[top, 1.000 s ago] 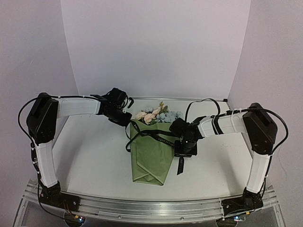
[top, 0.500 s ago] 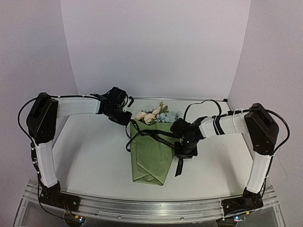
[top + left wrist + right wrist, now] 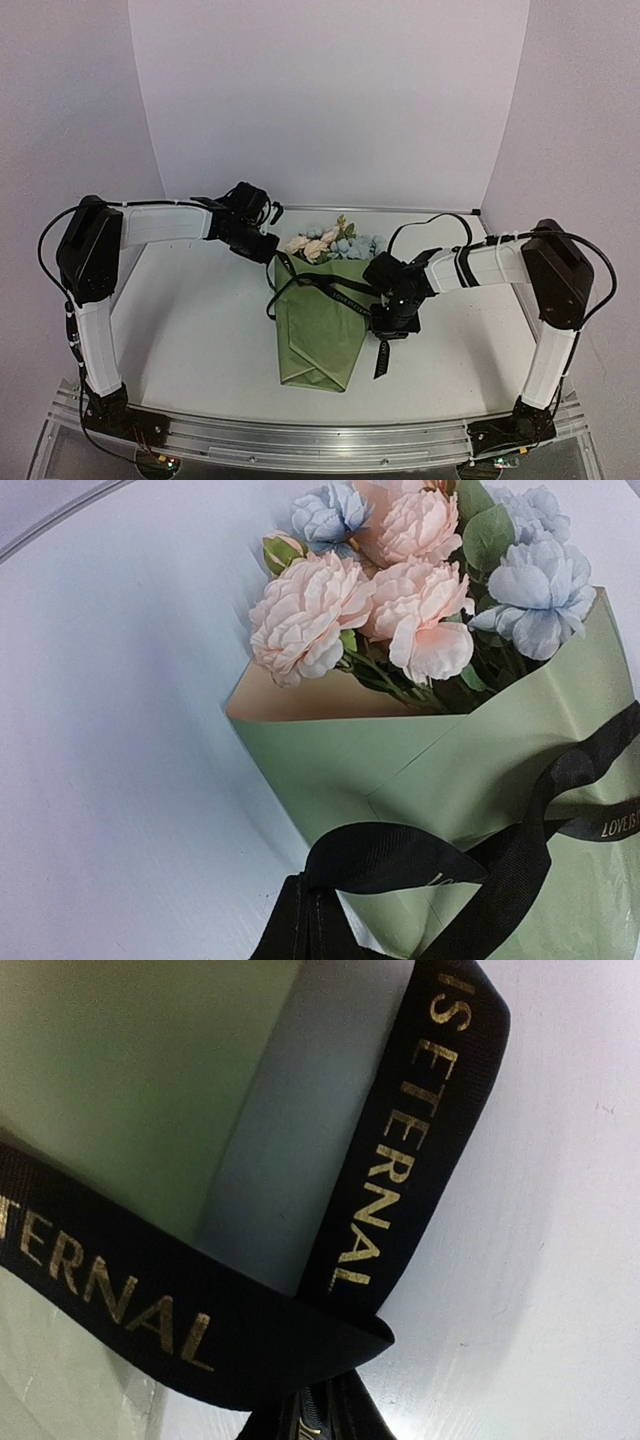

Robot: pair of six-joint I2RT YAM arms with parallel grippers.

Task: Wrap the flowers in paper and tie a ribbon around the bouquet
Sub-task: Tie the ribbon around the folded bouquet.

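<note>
Top external view is showing the left gripper (image 3: 262, 246) pressing its jaws together on one end of the ribbon (image 3: 335, 290), just beside the flowers (image 3: 325, 243), while the right gripper (image 3: 388, 325) is pinching another stretch at the right edge of the bouquet (image 3: 318, 335), a short tail dangling below it. Between them the ribbon is crossing the olive paper (image 3: 440, 770). The bouquet is lying mid-table, its wide end pointing away from the arm bases. Right wrist view is catching gold lettering on the black band. Outward, the white table (image 3: 200, 330) is spreading bare, pale lilac walls (image 3: 330, 100) are closing round it, and a metal rail (image 3: 300, 440) is running along the near edge
</note>
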